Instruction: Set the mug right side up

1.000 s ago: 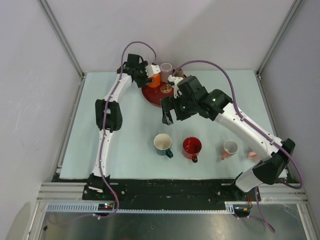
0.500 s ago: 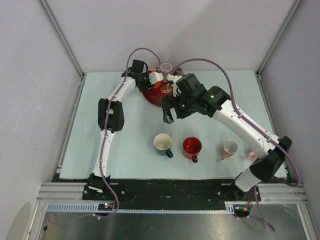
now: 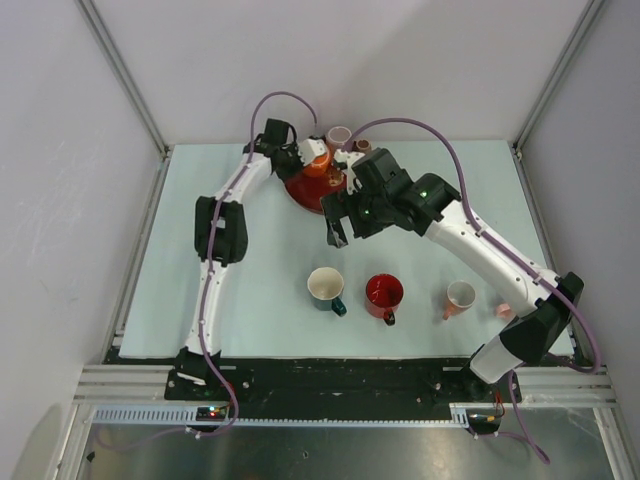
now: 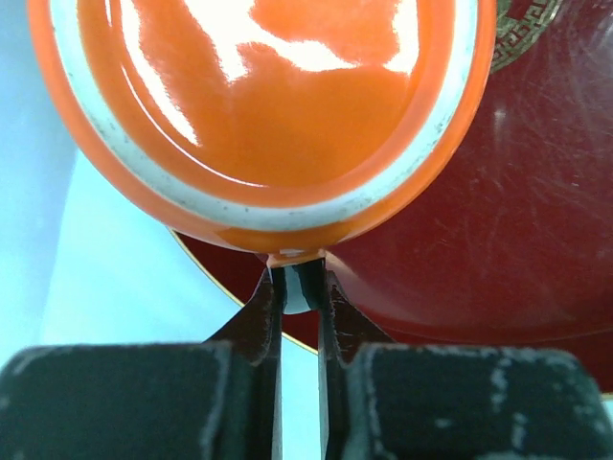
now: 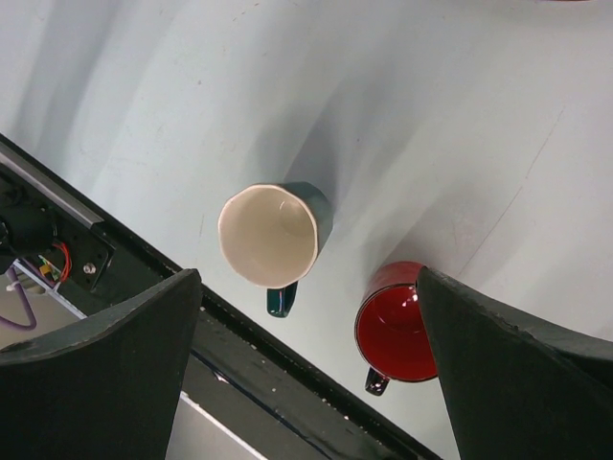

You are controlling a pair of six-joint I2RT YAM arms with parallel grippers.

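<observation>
On my left wrist view, the left tool (image 4: 300,287) is clamped on a narrow piece at the edge of the orange mug (image 4: 268,105). It may be the handle, but I cannot tell. The mug sits at the far side of the table (image 4: 86,287), over the dark red plate (image 4: 498,240). I cannot tell whether it touches the plate. A glossy orange round face with a pale speckled ring points at the camera, and I can't say whether that is the mouth or the base.

I judge the mug to be glazed ceramic: stiff, slick, fairly heavy for such a small pinch, and likely to chip if it drops onto the plate. Held by so little, it could swing between the fingers, so I'd rotate it slowly and keep it low. A grip across the wall at the rim would be firmer.

The right tool (image 5: 306,278) hangs with its fingers wide apart, holding nothing, above the green mug (image 5: 273,235) and red mug (image 5: 395,326), both upright.
</observation>
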